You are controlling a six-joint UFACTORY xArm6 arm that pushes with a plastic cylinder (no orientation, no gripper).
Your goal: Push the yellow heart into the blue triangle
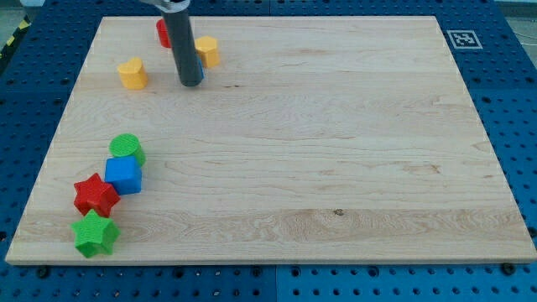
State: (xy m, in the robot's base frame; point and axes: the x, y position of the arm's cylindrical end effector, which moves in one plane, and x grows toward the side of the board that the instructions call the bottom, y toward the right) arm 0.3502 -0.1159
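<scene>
The yellow heart (132, 74) lies near the board's upper left. My tip (190, 83) rests on the board just to the heart's right, a short gap away. Only a small blue sliver (201, 74) shows at the rod's right edge near the tip. It looks like the blue triangle, mostly hidden behind the rod. Whether the tip touches it cannot be told.
A second yellow block (206, 51) sits right of the rod, and a red block (161, 32) is partly hidden behind it. At the lower left are a green cylinder (126, 148), blue cube (124, 175), red star (96, 195) and green star (95, 233). The wooden board (336, 151) lies on a blue pegboard.
</scene>
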